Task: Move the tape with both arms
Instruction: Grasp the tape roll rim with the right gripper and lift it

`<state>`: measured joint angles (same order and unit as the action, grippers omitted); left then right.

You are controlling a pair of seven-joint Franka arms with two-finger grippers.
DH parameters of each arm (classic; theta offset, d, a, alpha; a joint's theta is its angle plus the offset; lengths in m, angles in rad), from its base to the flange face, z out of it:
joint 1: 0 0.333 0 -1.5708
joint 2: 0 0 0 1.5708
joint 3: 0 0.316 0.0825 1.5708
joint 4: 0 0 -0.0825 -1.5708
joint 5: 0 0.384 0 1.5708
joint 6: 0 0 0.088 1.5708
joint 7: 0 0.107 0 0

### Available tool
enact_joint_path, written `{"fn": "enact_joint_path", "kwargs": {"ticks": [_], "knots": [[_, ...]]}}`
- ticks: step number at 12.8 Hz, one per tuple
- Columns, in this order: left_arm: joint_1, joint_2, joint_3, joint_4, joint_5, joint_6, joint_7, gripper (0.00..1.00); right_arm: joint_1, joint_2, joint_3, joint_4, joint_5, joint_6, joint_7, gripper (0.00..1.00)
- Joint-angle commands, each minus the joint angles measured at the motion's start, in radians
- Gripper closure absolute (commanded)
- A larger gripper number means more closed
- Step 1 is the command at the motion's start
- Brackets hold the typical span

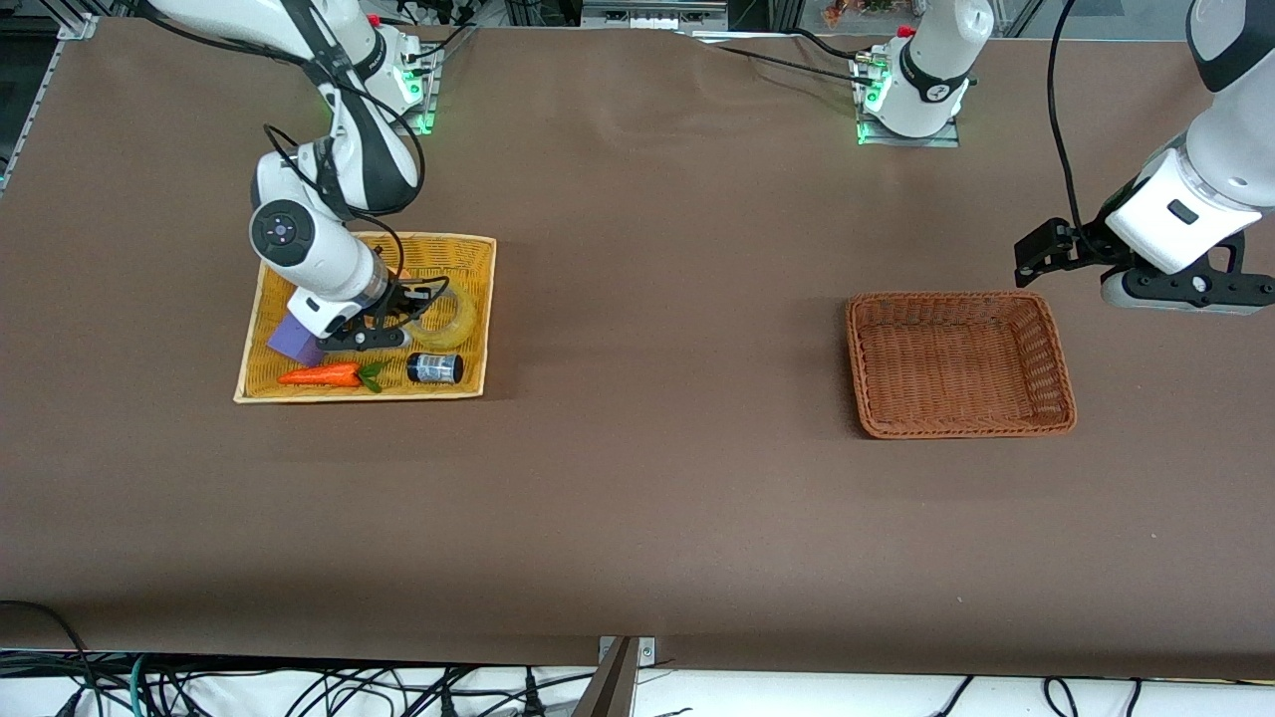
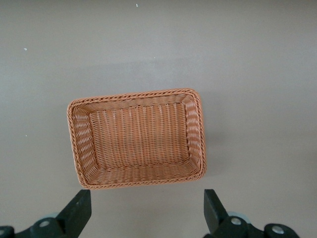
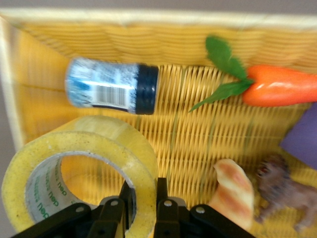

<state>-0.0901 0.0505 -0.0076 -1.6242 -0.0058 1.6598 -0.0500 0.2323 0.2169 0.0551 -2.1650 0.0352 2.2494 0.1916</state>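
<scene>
Tape (image 3: 81, 173) — in the yellow tray (image 1: 468, 249) toward the right arm's end of the table, its wall clenched between the right gripper's (image 1: 403, 317) fingers (image 3: 163, 210), already being lifted; handover and delivery remain. Left gripper (image 2: 146, 210) — spread wide, waiting over the table beside the empty brown basket (image 1: 1061, 358). Only the right wrist view shows the pinch, plus a croissant (image 3: 235, 191) and toy animal (image 3: 280, 191); jar (image 1: 435, 367) and carrot (image 1: 321, 375) appear in both.
</scene>
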Motion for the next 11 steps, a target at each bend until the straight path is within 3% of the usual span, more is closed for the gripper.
{"fn": "enact_joint_path", "kwargs": {"ticks": [1, 4, 6, 8, 11], "knots": [[0.004, 0.003, -0.006, 0.020, 0.013, -0.020, 0.016, 0.00, -0.004, -0.030, 0.043, 0.167, 0.024, -0.213, 0.017, 1.00], [0.006, 0.003, -0.006, 0.020, 0.013, -0.020, 0.018, 0.00, 0.008, 0.010, 0.133, 0.258, 0.070, -0.246, 0.174, 1.00], [0.006, 0.005, -0.006, 0.020, 0.013, -0.020, 0.018, 0.00, 0.079, 0.105, 0.186, 0.339, 0.068, -0.223, 0.370, 1.00], [0.006, 0.003, -0.006, 0.020, 0.013, -0.020, 0.019, 0.00, 0.236, 0.212, 0.181, 0.414, 0.060, -0.133, 0.565, 1.00], [0.006, 0.003, -0.006, 0.020, 0.013, -0.020, 0.019, 0.00, 0.369, 0.329, 0.170, 0.425, 0.045, 0.083, 0.785, 1.00]]}}
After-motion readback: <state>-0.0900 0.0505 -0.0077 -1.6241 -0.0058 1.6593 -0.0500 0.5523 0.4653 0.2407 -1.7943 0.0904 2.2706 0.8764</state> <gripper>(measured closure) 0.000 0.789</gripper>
